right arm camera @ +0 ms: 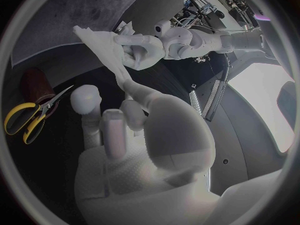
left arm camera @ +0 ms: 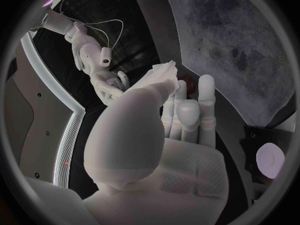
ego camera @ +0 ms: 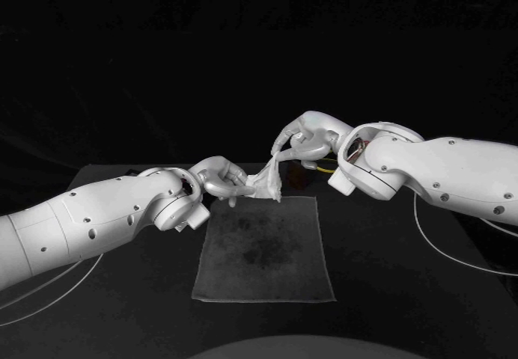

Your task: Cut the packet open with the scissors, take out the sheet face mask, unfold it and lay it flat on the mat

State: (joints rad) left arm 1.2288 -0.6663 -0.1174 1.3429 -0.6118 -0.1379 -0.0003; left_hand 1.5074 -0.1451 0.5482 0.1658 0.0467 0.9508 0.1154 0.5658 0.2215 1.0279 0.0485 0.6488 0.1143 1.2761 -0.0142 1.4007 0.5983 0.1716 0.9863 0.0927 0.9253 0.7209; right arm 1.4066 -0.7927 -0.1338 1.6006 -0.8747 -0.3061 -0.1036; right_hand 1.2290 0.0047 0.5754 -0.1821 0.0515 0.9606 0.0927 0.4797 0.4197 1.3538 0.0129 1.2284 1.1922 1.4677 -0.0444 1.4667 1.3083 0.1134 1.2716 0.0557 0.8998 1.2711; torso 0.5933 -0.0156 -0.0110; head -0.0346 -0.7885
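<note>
The white sheet mask (ego camera: 268, 178) hangs crumpled and partly folded in the air above the far edge of the grey mat (ego camera: 263, 250). My left hand (ego camera: 221, 179) grips its lower left part, and my right hand (ego camera: 305, 139) pinches its upper end, higher and to the right. The mask is bunched between them. In the left wrist view the mask (left arm camera: 160, 75) rises past my left hand's fingers (left arm camera: 187, 112), with the right hand (left arm camera: 107, 86) beyond. The right wrist view shows the mask (right arm camera: 100, 45) running from my right hand (right arm camera: 128, 130) to the left hand (right arm camera: 142, 50).
The yellow-handled scissors (right arm camera: 28, 119) lie on the black table beside a dark reddish object (right arm camera: 37, 82), behind the mat's far right corner; a bit of yellow handle (ego camera: 324, 170) peeks out under my right hand. The mat (left arm camera: 237, 40) lies flat and bare.
</note>
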